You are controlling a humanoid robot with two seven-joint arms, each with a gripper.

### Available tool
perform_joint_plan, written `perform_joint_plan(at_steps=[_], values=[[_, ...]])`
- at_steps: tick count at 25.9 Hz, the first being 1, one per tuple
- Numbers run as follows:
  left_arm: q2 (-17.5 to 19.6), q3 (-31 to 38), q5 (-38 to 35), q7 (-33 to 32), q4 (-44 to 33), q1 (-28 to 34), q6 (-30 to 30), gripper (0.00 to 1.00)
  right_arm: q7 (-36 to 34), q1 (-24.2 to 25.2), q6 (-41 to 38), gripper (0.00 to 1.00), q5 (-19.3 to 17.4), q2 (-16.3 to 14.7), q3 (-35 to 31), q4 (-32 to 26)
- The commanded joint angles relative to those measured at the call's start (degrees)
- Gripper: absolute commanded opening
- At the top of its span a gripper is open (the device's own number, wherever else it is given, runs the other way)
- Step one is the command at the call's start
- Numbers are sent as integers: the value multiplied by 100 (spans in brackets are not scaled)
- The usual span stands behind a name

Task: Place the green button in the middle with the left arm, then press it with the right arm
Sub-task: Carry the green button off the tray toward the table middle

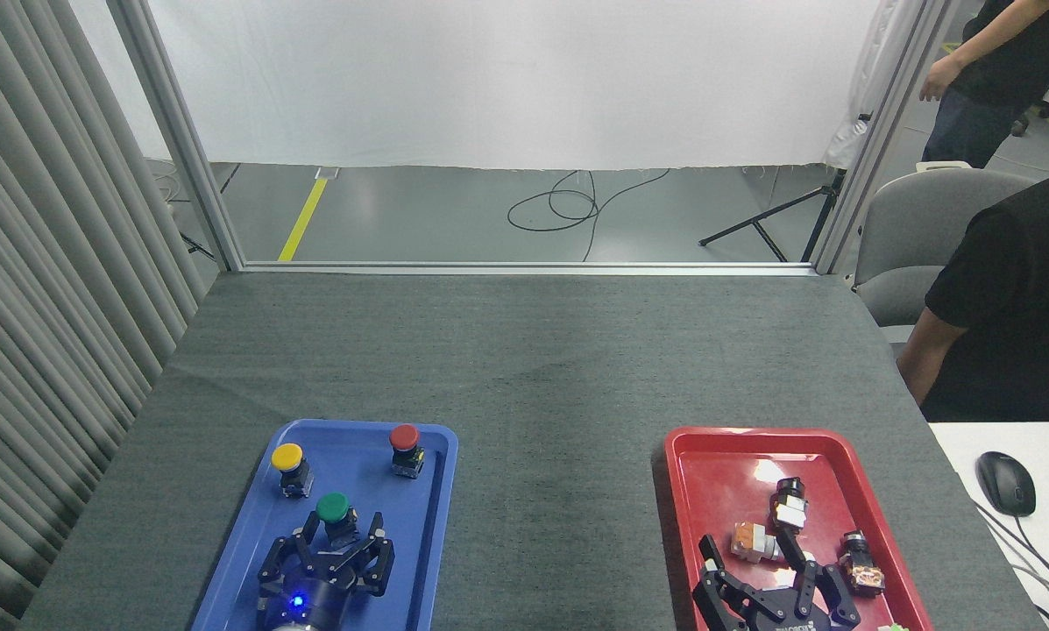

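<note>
The green button (pixel 333 508) stands upright in the near half of the blue tray (pixel 432 491). My left gripper (pixel 342 528) is low over the tray right in front of it, open, with its fingertips (pixel 311 521) on either side of the button's black body; I cannot tell whether they touch it. My right gripper (pixel 752 556) hovers open over the near end of the red tray (pixel 717 447), holding nothing. The middle (pixel 559 438), bare dark grey cloth, lies between the two trays.
A yellow button (pixel 287 458) and a red button (pixel 404 438) stand at the back of the blue tray. Small switch parts (pixel 788 506) lie in the red tray. A seated person (pixel 1006 307) is at the table's right edge; a mouse (pixel 1005 483) lies beside it.
</note>
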Motion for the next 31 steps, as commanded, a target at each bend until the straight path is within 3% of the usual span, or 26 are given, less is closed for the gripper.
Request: perform_joint_plan(at_steps=[1,4,10,14,18,23,27,31], values=[[3,0,3,-4,3,10,-19,66,8,-1,17,100,0,0,0,3],[3,0,3,22,12,10,-81,44,8,8,17,100,0,0,-8,3],[3,-9,3,66,3,10,-169,25,17,8,17,100,0,0,-8,3],[3,-9,3,66,-67,10,-230,18,17,17,17,100,0,0,-8,3],[-76,-62,12,66,-753,19,-617,13,17,17,53,100,0,0,-8,3],[-375,-800,12,14,-1456,-34,-881,12,17,-1,79,100,0,-26,-35,3],[-762,-1705,21,-4,-1166,-271,-819,9,8,-1,44,100,0,-26,-272,3],[-762,-2619,205,180,-243,-684,-450,5,-18,8,-18,100,-9,-53,-465,-6]])
